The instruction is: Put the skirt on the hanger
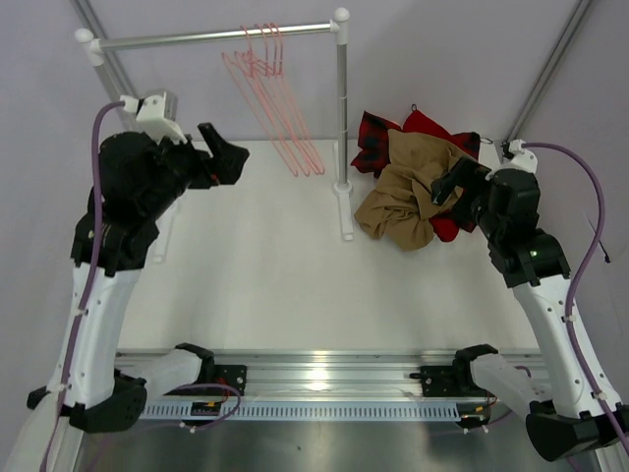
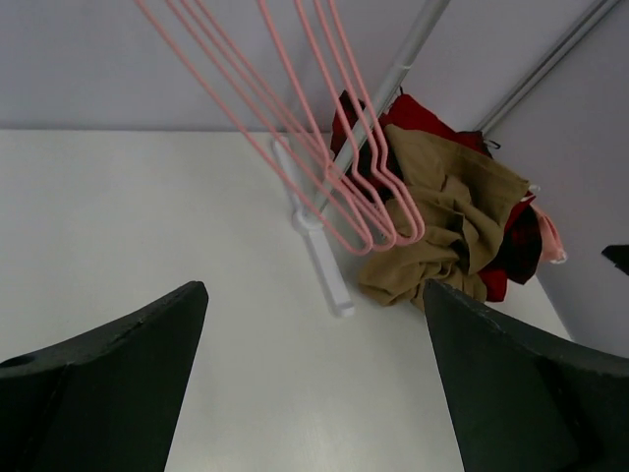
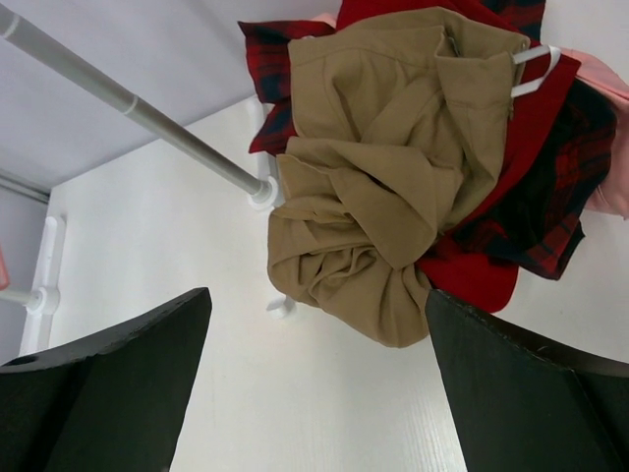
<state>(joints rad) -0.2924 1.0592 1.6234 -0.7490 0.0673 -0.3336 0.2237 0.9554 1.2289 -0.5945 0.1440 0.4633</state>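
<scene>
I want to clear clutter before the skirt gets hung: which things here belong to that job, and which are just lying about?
For the job:
skirt
hanger, one of several alike on the rack

Lying about:
red garment, under the skirt
plaid cloth, under the skirt

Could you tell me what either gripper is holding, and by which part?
Nothing: the left gripper and right gripper are both open and empty.
</scene>
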